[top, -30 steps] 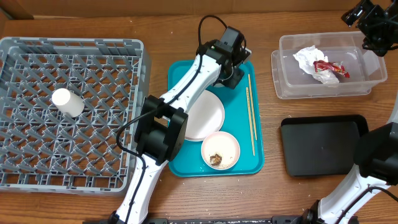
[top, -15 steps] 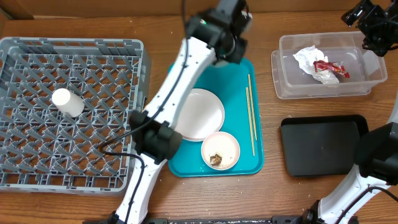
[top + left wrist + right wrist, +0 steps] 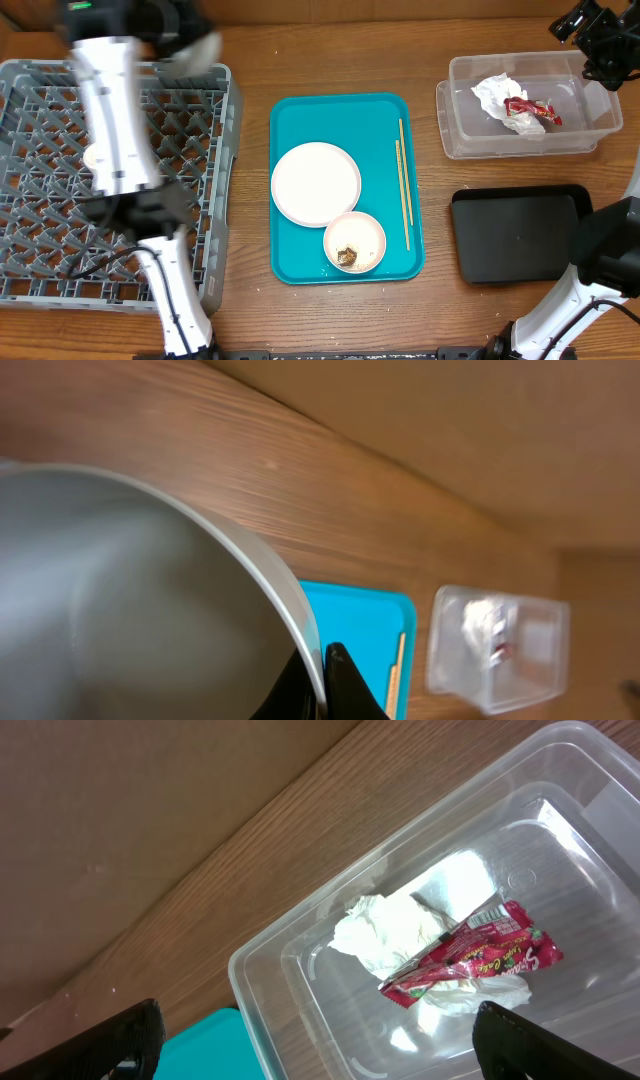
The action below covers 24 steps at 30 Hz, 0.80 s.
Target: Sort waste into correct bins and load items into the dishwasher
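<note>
My left gripper (image 3: 322,682) is shut on the rim of a white bowl (image 3: 130,600). In the overhead view it (image 3: 190,42) is a blur above the far right corner of the grey dish rack (image 3: 40,240). A small white cup (image 3: 90,158) in the rack is mostly hidden by my left arm. A white plate (image 3: 316,183), a white bowl with brown scraps (image 3: 354,241) and chopsticks (image 3: 402,180) lie on the teal tray (image 3: 300,265). The clear tub (image 3: 470,135) holds a crumpled napkin (image 3: 385,932) and a red wrapper (image 3: 470,955). My right gripper (image 3: 315,1045) is open above the tub.
The shallow black tray (image 3: 520,232) lies in front of the clear tub at the right. A brown cardboard wall runs along the back of the wooden table. My left arm stretches over the dish rack's right half.
My left arm lifted the white bowl off the far end of the teal tray and swung it left over the rack's far right corner. The right arm has not moved.
</note>
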Each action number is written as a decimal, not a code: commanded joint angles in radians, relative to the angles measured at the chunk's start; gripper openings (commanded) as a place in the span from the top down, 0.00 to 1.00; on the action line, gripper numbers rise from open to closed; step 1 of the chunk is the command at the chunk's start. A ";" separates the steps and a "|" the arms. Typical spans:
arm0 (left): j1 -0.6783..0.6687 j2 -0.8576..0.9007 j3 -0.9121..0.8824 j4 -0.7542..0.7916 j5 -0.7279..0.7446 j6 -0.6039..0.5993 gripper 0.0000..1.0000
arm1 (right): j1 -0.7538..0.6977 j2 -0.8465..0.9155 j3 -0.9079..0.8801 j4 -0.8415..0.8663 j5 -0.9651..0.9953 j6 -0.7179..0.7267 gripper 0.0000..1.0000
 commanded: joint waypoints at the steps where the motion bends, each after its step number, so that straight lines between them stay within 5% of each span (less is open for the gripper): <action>1: 0.087 -0.017 -0.013 -0.041 0.174 -0.016 0.96 | 0.003 -0.048 0.007 0.004 0.003 0.004 0.00; 7: 0.235 -0.011 -0.071 -0.068 0.232 0.071 0.96 | 0.003 -0.048 0.007 0.004 0.003 0.004 0.00; 14: 0.323 -0.010 -0.258 0.035 0.594 0.179 0.96 | 0.003 -0.048 0.007 0.004 0.003 0.004 0.00; 24: 0.386 -0.010 -0.522 0.182 0.720 0.190 0.96 | 0.003 -0.048 0.007 0.004 0.003 0.004 0.00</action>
